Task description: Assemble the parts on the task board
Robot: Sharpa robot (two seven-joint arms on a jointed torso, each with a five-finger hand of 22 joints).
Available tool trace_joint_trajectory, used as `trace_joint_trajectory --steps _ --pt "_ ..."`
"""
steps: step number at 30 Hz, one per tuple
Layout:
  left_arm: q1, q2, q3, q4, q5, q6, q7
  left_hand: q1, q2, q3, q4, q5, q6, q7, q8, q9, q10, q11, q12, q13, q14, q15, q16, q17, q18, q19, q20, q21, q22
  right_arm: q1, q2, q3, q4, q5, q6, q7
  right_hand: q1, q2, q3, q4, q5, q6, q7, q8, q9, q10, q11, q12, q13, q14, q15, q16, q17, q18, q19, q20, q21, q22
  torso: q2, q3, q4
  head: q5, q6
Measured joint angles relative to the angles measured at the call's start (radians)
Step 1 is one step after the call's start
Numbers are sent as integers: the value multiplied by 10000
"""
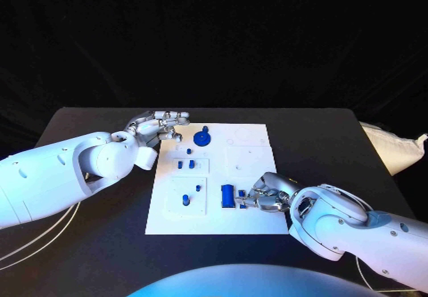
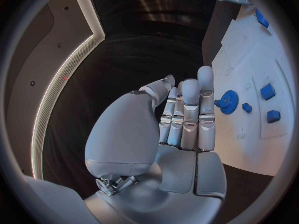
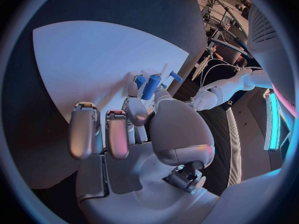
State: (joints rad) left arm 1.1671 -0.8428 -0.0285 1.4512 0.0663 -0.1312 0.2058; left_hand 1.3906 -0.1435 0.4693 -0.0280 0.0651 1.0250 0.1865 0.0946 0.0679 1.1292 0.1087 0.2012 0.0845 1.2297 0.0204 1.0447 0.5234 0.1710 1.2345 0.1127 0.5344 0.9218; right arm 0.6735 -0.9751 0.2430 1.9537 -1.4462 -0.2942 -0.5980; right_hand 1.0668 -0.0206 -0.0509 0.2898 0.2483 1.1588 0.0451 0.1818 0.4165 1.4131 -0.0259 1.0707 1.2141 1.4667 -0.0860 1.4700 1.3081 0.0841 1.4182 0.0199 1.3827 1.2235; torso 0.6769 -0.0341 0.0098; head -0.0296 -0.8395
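The white task board (image 1: 254,139) lies in the middle of the black table. A blue gear (image 1: 202,137) sits near its far left corner, also seen as the gear (image 2: 228,102) in the left wrist view. My left hand (image 1: 161,125) hovers just left of the gear, its fingers (image 2: 190,112) straight and holding nothing. A long blue block (image 1: 228,196) lies at the board's near middle. My right hand (image 1: 265,195) is right beside it, thumb and a finger closed above a small blue part (image 1: 242,200). The block (image 3: 149,87) shows just past the curled fingertip (image 3: 137,110).
Small blue pieces (image 1: 185,164) stand in a raised square panel, another (image 1: 185,200) in the panel nearer me. A white cloth bag (image 1: 397,148) lies at the table's right edge. Bare black table (image 1: 98,130) surrounds the board.
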Motion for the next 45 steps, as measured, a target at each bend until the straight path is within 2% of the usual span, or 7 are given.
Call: trace_joint_trajectory --steps 5,8,12,17,26,32,45 --pt "-1 1 0 -5 -3 3 -3 0 0 0 0 0 0 0 0 0 0 0 0 0 0 0 0 0 0 0 0 0 0 -1 -31 -2 39 -7 46 -1 106 106 -29 -29 94 0 0 -2 -23 41 -26 0 14 0 0 0 0 0 0 0 0 10 4 -5 0 -1 -9" --pt "-1 -1 0 -6 -5 6 -6 0 0 0 0 0 0 0 0 0 0 0 0 0 0 0 0 0 0 0 0 0 0 -7 -91 -6 10 -87 95 -2 373 253 -85 -86 186 0 0 36 -4 41 -26 77 71 0 0 48 -1 0 0 0 0 57 4 -5 -2 10 -14" --pt "-1 -8 0 -7 -6 9 -12 0 0 0 0 0 0 0 0 0 0 0 0 0 0 0 0 0 0 0 0 0 0 -8 -195 -6 -56 -250 206 -12 1103 165 -131 -355 123 0 0 36 16 41 -26 77 88 0 1 49 -1 0 -1 0 0 73 3 -5 -6 15 -16" --pt "-2 -17 -1 -12 -8 13 -22 0 0 0 0 0 0 0 0 0 0 0 0 0 0 0 0 0 -1 0 0 0 0 -15 -258 -4 -64 -461 374 -19 1529 98 -203 -544 -107 0 0 36 29 41 -26 77 101 -1 1 49 -2 0 -1 1 0 73 4 1 -9 7 -12" --pt "-6 -5 -2 -21 -9 24 -34 -31 31 0 0 0 0 0 0 0 -51 8 0 0 0 0 0 -15 0 0 0 0 0 -15 -191 9 -64 -666 497 -19 1654 123 -225 -590 -163 0 0 35 28 40 -25 77 112 -1 1 48 -3 0 -1 1 0 87 5 1 -11 -23 16" --pt "-8 -4 -2 -23 -9 33 -40 -40 40 0 0 0 0 0 0 0 -73 -1 0 0 0 0 0 -21 0 0 0 0 0 -12 -89 13 -129 -733 538 -15 1653 124 -226 -590 -164 -1 0 35 27 40 -25 76 113 -1 1 48 -4 0 -1 1 0 87 5 -7 0 -60 -6" --pt "-9 -21 -2 -12 -11 43 -60 -40 40 0 0 0 0 0 0 0 -73 0 0 0 0 0 0 -20 -1 0 0 0 0 -15 24 10 -317 -792 623 -10 1702 173 -262 -566 -123 16 -16 64 56 40 -25 74 113 -1 2 47 -5 0 35 38 0 98 10 -8 5 -47 -29"
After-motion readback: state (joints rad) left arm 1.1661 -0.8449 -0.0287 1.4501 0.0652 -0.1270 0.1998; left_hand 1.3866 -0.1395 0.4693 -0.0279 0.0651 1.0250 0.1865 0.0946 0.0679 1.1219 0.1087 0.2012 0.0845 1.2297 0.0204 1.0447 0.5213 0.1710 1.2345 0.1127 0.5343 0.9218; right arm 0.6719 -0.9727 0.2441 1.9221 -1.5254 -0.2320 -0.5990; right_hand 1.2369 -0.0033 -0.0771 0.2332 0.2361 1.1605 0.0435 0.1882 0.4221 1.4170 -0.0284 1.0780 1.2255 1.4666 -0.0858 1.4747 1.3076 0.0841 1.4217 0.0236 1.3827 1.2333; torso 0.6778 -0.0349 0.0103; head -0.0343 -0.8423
